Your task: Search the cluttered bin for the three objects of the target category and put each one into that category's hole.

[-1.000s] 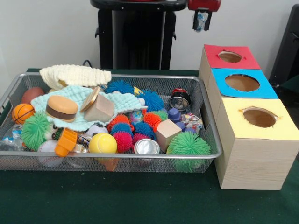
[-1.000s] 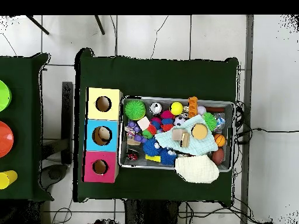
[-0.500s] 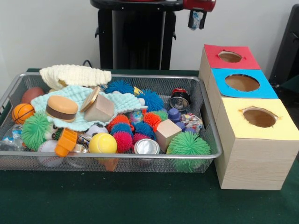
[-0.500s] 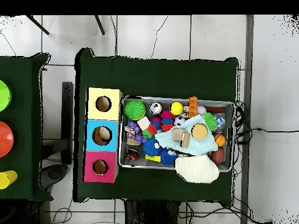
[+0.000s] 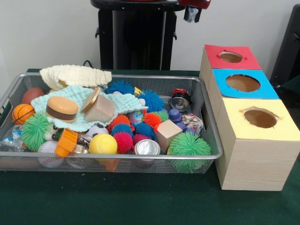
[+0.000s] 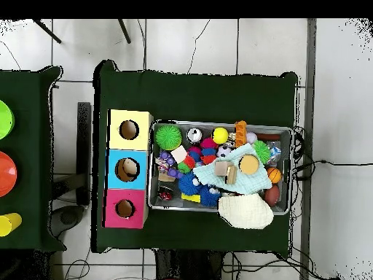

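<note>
Wire-mesh bin (image 5: 206, 140), crammed with toys and cans, is seen left of the three-holed box (image 5: 253, 154) on the bench, while the tool (image 5: 192, 13), drawn up at the top edge with something apparently pinched, is judged to need lowering over a hole.

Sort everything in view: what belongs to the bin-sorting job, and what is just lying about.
Job:
gripper
bin and the clutter in it (the pictures do not show which pieces are targets)
box with red hole, blue hole and yellow hole

Lying about:
side table
dishes on it
</note>
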`<action>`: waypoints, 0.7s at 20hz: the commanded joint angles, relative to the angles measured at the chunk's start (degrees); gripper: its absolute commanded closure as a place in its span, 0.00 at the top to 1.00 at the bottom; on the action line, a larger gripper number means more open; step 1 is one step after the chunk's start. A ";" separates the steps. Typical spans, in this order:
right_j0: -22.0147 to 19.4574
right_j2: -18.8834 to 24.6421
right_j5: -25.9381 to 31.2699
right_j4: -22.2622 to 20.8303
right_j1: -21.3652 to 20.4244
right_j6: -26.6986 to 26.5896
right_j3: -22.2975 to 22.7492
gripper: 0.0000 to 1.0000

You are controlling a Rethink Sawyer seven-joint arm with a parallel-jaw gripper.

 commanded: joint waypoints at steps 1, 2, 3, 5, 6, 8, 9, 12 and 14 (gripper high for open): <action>0.99 3.84 -4.62 -0.43 5.15 2.08 -14.54 0.00; 2.43 2.41 -6.88 -1.32 6.07 2.31 -16.06 0.00; 3.45 1.48 -8.16 -1.52 6.56 2.68 -16.92 0.00; 4.71 0.50 -10.11 -0.99 7.12 4.13 -16.92 0.00; 4.89 0.47 -10.71 -0.83 7.35 4.50 -16.70 0.00; 4.66 0.35 -12.07 -0.97 7.77 4.91 -15.35 0.00; 5.41 -0.71 -14.32 -1.48 9.23 5.43 -14.66 0.00; 10.90 -5.90 -25.55 -2.09 16.48 9.58 -10.55 0.00; 18.14 -9.18 -38.21 -1.90 24.87 15.14 -5.60 0.00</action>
